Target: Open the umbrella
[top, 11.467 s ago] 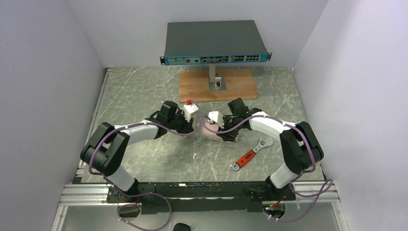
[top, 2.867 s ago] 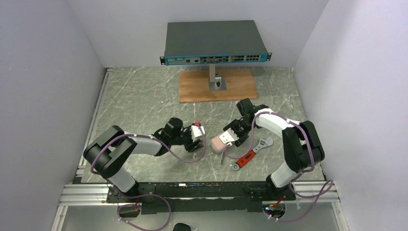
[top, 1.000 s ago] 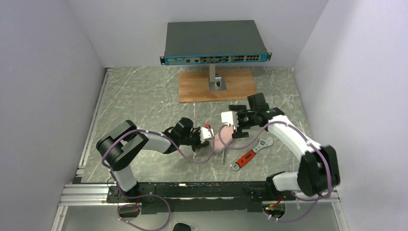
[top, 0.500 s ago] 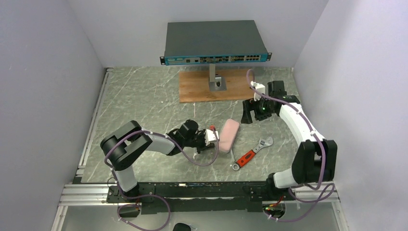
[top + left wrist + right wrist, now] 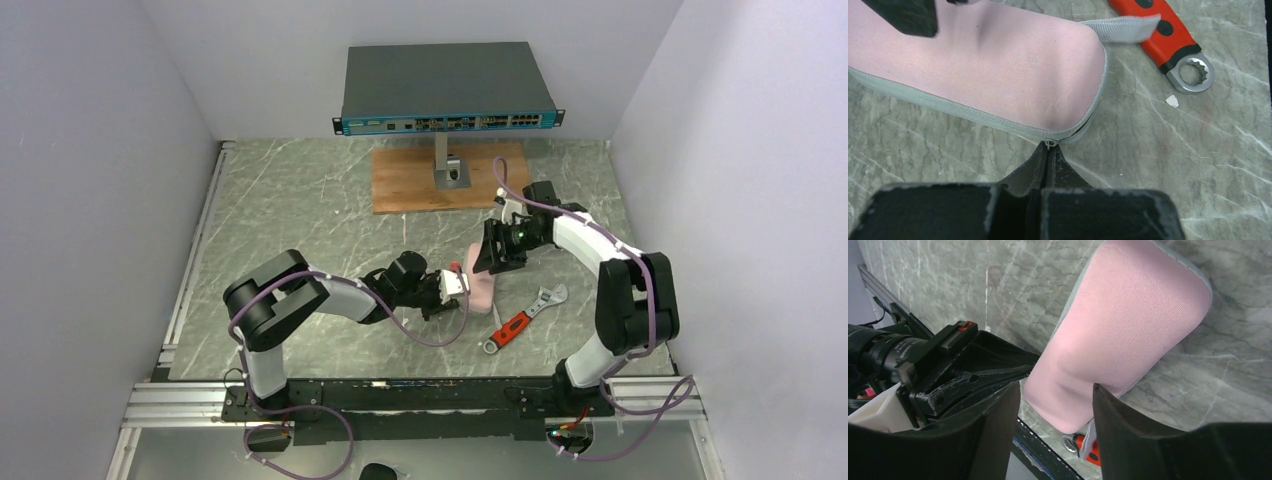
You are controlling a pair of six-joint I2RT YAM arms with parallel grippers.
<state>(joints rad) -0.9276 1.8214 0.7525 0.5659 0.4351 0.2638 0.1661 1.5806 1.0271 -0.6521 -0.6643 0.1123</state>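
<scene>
we have the collapsed umbrella (image 5: 483, 292), a short pink fabric roll edged with a grey zip seam, lying flat near the middle of the grey marbled desk (image 5: 300, 210), a little toward its near edge and right side. the left gripper (image 5: 1050, 150) is clenched on the small metal zip pull (image 5: 1050, 143) at one rounded corner of the roll, with nothing but the pull between its jaws. the right gripper (image 5: 1055, 390) stands astride the roll toward its far end. its black fingers are parted, with pink fabric between them and close to both flanks. whether they press the roll yet we cannot tell

the step in hand, as we judge it, is unzipping the cover so the umbrella can come out and be opened. to do it well we want the right gripper seated squarely on the body and clear of the seam, so it does not pinch the zip track. the left gripper should then draw the pull along the line of the seam, low and parallel to the desk, following the curve. a sideways tug would likely drag the whole roll or slip off the tiny tab. the grey webbing strap (image 5: 1123, 27) and the red-handled metal wrench (image 5: 1160, 25) lie just beside the roll, toward the desk's near right corner, and we should keep the sweep clear of both
</scene>
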